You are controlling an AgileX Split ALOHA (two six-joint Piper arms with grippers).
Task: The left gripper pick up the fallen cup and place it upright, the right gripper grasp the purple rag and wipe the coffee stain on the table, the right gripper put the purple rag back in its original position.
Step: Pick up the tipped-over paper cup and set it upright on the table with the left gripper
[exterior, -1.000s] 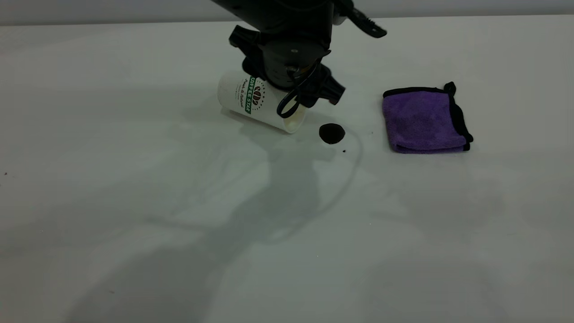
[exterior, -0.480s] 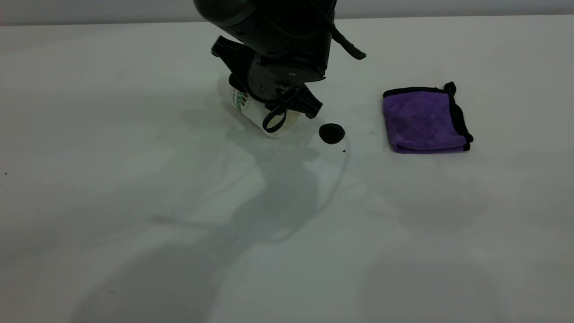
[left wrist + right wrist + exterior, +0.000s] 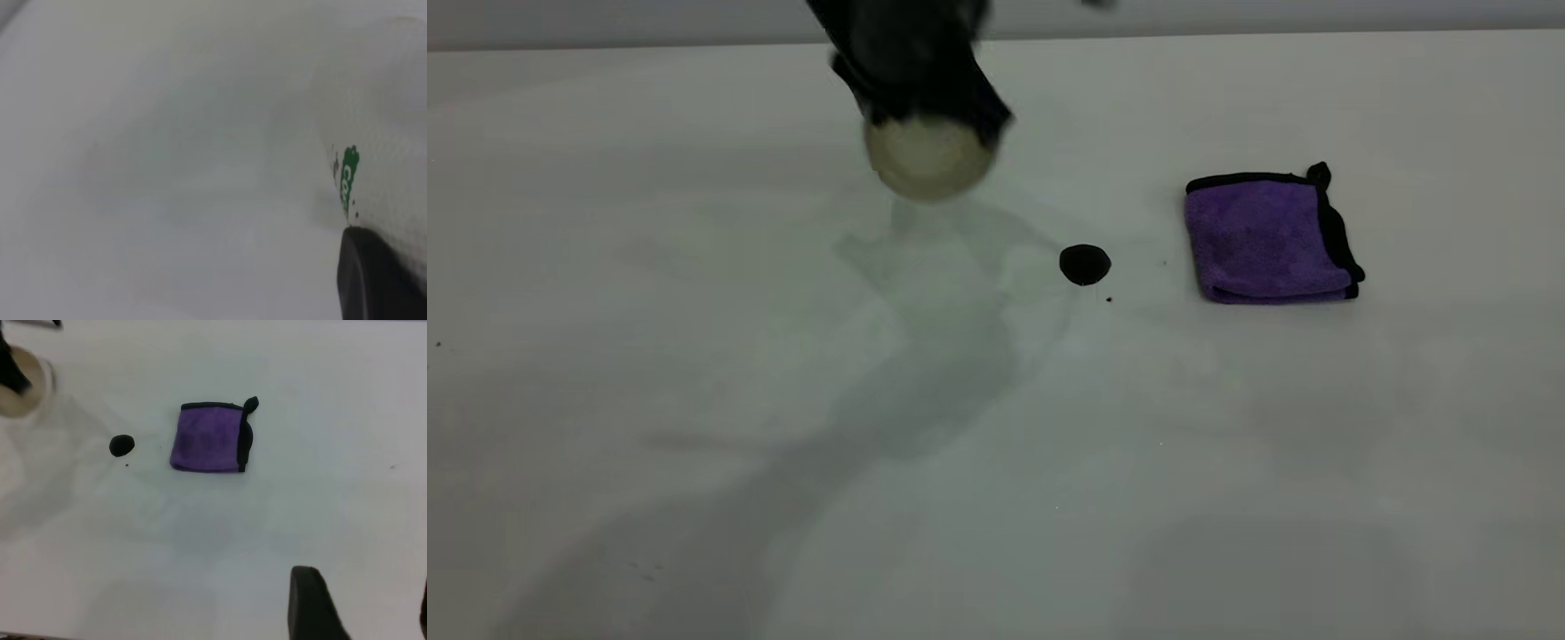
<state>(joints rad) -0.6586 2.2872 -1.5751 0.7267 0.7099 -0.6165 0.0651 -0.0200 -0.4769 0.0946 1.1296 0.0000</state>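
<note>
left gripper [image 3: 925, 107] clamped on cup [image 3: 929, 160], lifted off table [image 3: 694, 356], coffee stain [image 3: 1085, 264] at cup's 4 o'clock, purple rag [image 3: 1267, 236] at stain's 3 o'clock, right gripper [image 3: 363, 607] fingers apart

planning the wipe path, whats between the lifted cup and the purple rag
Only the coffee stain, with a tiny dark speck beside it; the rest of the table between the cup and purple rag is bare, seen in the exterior view.
</note>
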